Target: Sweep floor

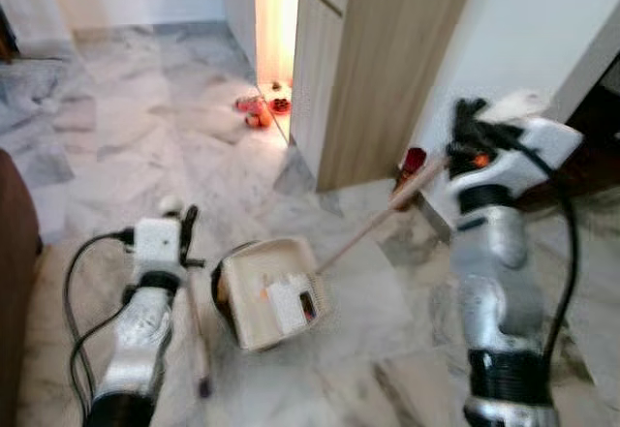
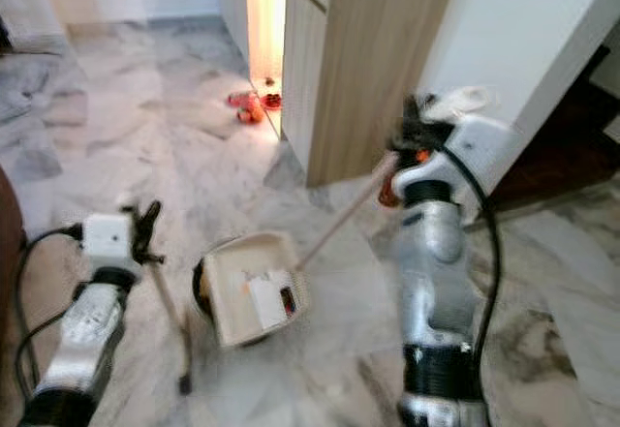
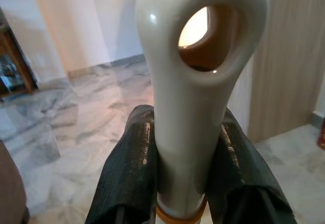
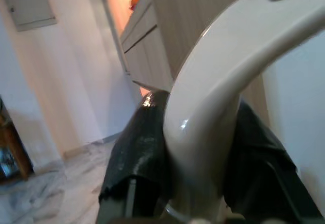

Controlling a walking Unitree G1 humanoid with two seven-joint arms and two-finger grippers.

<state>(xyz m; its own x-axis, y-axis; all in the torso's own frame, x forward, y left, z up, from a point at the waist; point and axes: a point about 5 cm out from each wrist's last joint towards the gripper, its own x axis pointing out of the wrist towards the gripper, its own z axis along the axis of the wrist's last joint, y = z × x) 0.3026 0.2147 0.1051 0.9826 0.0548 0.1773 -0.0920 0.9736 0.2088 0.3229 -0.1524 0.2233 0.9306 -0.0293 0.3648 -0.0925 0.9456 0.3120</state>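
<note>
Marble floor (image 1: 145,127), grey-veined and pale, spreads under everything. Beyond the right hand stands a tall wooden cabinet (image 1: 387,69) with a warm-lit gap beside it, and small red items (image 1: 260,109) lie on the floor at that gap.

Below and between the two hands sits the cream dustpan (image 1: 274,291), its open tray facing up, a white scrap and a dark bit inside. Its long wooden handle (image 1: 373,222) rises slanting to the right hand (image 1: 463,151), which is clenched around the handle's cream plastic end; the right wrist view shows the black fingers (image 4: 139,148) pressed on both sides of that curved grip (image 4: 213,112).

The left hand (image 1: 184,228) is likewise clamped on a thin stick, the broom handle (image 1: 197,335), which runs down from it toward the floor just beside the dustpan. In the left wrist view its fingers (image 3: 134,163) squeeze the cream looped end (image 3: 195,56) of the broom.
</note>
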